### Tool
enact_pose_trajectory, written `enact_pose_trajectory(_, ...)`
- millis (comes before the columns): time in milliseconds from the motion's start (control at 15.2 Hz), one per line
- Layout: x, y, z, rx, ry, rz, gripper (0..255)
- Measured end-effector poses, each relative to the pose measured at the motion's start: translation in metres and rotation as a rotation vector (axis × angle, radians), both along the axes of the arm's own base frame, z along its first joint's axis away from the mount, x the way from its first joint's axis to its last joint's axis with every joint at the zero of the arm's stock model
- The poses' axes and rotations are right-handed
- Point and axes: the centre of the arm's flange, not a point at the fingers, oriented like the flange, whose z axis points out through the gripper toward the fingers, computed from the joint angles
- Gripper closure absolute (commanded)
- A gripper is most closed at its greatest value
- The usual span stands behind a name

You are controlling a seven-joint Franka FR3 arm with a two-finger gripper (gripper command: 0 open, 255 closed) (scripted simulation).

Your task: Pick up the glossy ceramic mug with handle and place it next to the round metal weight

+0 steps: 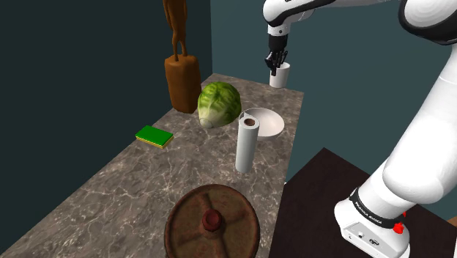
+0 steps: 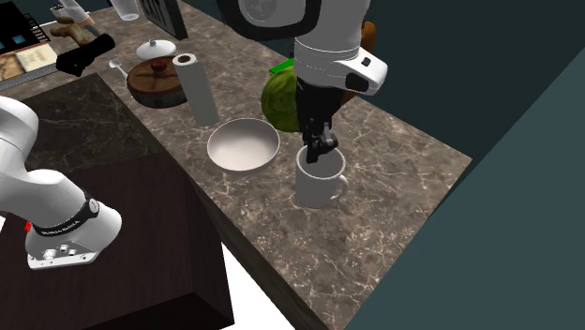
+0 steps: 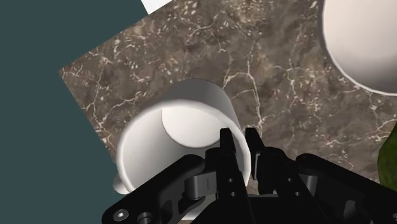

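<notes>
A white mug (image 1: 280,76) (image 2: 320,180) (image 3: 172,137) with a handle stands upright at the far end of the marble counter (image 1: 124,183), and its base looks to rest on the stone. My black gripper (image 1: 276,67) (image 2: 319,150) (image 3: 239,143) comes down from above and is shut on the mug's rim, one finger inside the wall and one outside. The round weight (image 1: 212,220) (image 2: 155,80), a rusty brown disc with a red knob, lies at the opposite end of the counter, nearest the shoulder camera.
Between mug and weight sit a white bowl (image 1: 267,121) (image 2: 243,145) (image 3: 362,44), an upright paper roll (image 1: 247,143) (image 2: 197,89), a green lettuce head (image 1: 220,105) (image 2: 279,98), a green sponge (image 1: 154,135) and a brown wooden statue (image 1: 181,73). My dark stand (image 2: 112,206) adjoins the counter.
</notes>
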Motion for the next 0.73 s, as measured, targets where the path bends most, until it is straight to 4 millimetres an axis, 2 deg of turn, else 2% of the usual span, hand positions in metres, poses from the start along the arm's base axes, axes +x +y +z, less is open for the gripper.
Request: enact_pose_trajectory(726, 0.0, -0.001, 0.058, 0.0, 0.0, 0.0, 255)
